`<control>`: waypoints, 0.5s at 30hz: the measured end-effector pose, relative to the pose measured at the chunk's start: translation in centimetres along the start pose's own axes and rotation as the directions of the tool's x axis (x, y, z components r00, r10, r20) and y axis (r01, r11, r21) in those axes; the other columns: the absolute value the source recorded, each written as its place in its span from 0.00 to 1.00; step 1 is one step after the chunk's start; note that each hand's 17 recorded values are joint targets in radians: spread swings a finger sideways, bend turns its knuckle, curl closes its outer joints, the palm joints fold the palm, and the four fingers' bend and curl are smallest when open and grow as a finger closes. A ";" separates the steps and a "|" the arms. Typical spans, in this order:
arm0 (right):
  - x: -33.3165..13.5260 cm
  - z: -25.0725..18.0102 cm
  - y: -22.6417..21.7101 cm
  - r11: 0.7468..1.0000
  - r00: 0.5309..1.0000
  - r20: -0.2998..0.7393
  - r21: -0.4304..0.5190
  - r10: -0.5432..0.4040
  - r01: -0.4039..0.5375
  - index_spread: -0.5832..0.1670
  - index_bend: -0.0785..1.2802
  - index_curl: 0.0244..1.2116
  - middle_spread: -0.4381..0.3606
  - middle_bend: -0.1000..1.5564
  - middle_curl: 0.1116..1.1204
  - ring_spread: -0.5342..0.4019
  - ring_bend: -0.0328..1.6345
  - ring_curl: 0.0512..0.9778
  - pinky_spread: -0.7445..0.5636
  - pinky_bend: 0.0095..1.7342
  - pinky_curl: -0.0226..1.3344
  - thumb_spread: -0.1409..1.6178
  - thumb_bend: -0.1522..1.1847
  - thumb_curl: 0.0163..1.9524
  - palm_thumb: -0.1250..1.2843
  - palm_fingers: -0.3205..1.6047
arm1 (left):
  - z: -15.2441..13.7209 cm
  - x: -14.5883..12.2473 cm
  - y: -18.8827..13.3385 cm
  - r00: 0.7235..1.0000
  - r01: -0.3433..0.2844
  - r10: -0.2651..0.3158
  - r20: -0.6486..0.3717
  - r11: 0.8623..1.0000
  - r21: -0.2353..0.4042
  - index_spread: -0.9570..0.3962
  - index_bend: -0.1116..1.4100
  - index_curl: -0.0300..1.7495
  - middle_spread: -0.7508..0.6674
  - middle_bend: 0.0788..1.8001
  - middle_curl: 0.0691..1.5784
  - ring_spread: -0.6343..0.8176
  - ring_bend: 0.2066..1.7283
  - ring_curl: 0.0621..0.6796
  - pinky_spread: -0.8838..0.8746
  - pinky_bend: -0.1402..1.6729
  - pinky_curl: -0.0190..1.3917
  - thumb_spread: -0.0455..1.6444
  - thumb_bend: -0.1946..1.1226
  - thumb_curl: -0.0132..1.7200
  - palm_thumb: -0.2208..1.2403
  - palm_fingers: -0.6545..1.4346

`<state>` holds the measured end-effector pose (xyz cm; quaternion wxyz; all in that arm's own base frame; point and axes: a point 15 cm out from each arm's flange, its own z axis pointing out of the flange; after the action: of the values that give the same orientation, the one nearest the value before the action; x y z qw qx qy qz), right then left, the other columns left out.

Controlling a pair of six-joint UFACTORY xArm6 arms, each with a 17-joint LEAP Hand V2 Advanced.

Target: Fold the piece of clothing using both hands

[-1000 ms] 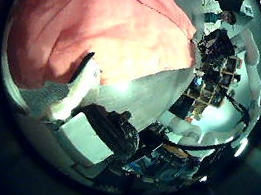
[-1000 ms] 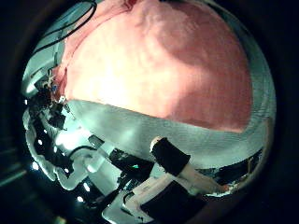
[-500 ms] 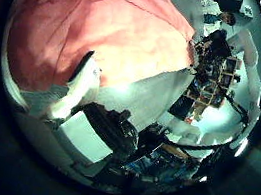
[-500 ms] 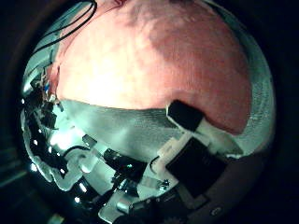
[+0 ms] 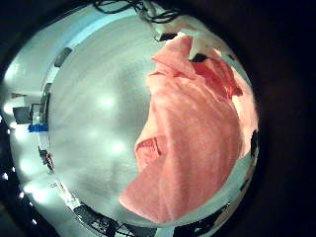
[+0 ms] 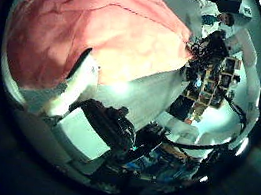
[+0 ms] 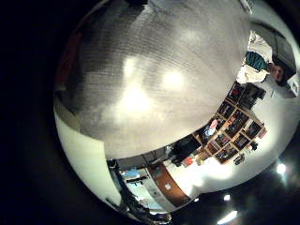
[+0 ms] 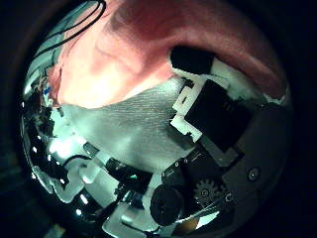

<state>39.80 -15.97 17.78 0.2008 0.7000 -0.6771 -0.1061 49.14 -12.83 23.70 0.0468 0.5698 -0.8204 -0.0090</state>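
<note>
Right thumb palm view | right robot hand (image 8: 213, 109) pinching garment (image 8: 129, 55) | left unclear | no print

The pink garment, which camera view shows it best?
The left little finger side palm view: the pink garment hangs from a gripper finger, nearly whole. The left and right thumb side views show only parts behind fingers; the right little finger view shows just a sliver.

A pink garment (image 6: 92, 30) hangs rumpled over the pale bench (image 6: 157, 92), filling much of the view (so it sits close to the palm). The left hand (image 6: 91, 121) shows white and black parts, one finger (image 6: 79, 73) resting against the cloth's edge.
</note>
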 end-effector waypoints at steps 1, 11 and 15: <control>0.1 -0.1 0.0 1.000 1.000 -0.003 0.003 0.000 0.000 0.25 0.67 0.52 0.20 0.65 0.62 0.25 0.69 0.58 0.24 0.55 0.43 0.58 0.11 0.26 0.79 0.81 | 0.0 -0.1 0.0 1.000 0.003 -0.003 0.001 1.000 0.000 0.68 0.19 0.23 0.56 0.06 0.18 0.62 0.28 0.25 0.71 0.22 0.26 0.77 0.14 0.20 0.58 0.40; 0.5 -1.9 0.9 0.999 1.000 -0.018 0.029 -0.018 0.019 0.37 0.83 0.66 0.28 0.79 0.76 0.27 0.79 0.73 0.31 0.68 0.56 0.60 0.17 0.34 0.91 0.73 | 0.2 -1.0 0.2 1.000 0.022 -0.022 -0.004 1.000 -0.006 0.67 0.20 0.24 0.56 0.06 0.17 0.62 0.28 0.24 0.71 0.22 0.26 0.77 0.14 0.20 0.58 0.40; 0.8 -3.8 1.3 0.997 0.999 -0.030 0.078 -0.025 0.028 0.40 0.85 0.69 0.30 0.81 0.78 0.28 0.80 0.77 0.33 0.70 0.58 0.60 0.17 0.37 0.91 0.72 | 0.8 -1.4 0.3 1.000 0.029 -0.029 -0.005 0.999 -0.017 0.67 0.20 0.24 0.56 0.06 0.17 0.62 0.28 0.24 0.71 0.22 0.26 0.77 0.14 0.20 0.58 0.40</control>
<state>40.28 -16.26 21.78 0.1814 0.7177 -0.6685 -0.0719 49.31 -11.50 22.85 0.0537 0.5814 -0.8117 -0.0152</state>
